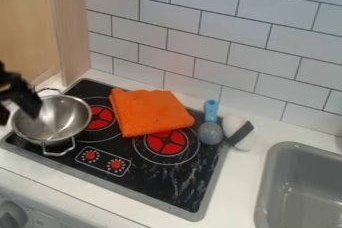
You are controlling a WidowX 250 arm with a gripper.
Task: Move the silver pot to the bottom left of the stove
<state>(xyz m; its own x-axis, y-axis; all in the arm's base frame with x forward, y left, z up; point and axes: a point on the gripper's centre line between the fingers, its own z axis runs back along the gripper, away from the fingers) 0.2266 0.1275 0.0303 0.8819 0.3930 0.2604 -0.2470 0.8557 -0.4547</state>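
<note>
The silver pot (pixel 56 121), set at the lower left of the stove (pixel 150 184), could be tipped or dragged over the edge if its rim is caught by the gripper (pixel 18 118), whose fingers are parted. That corner is blocked neither by the orange cloth (pixel 150 112) nor by the blue-handled utensil (pixel 211 113).

We see the gripper (pixel 20 114) at the left edge, by the pot (pixel 59 117); the pot sits upright at the stove's (pixel 140 184) left end; an orange cloth (pixel 150 112) partly covers the right burner (pixel 165 143); near the stove's right side we find a blue-handled utensil (pixel 210 133) beside a white thing (pixel 235 124); further right is the sink (pixel 266 189).
</note>
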